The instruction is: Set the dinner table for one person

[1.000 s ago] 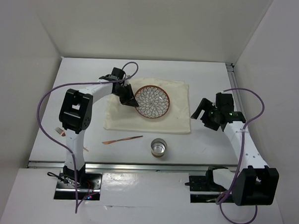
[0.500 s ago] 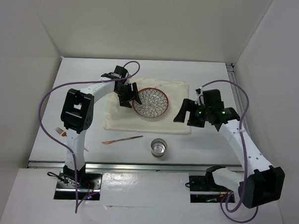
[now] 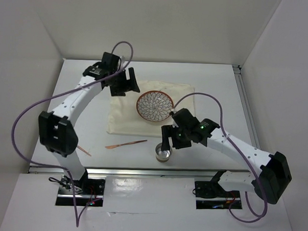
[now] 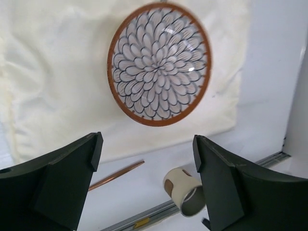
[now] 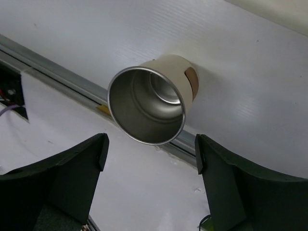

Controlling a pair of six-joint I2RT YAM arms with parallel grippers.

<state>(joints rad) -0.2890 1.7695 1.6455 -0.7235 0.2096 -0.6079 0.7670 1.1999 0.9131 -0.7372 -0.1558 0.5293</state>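
Right gripper (image 5: 151,142) above left-right-long dinner table (image 3: 217,82)

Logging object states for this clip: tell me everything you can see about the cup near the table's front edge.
The cup is a short round tumbler. It is cream outside with a brown patch on its side, shiny bare metal inside, and empty. It stands upright on the white dinner table, just in front of the cream placemat, with a copper utensil to its left. The open right gripper hovers over it without touching.
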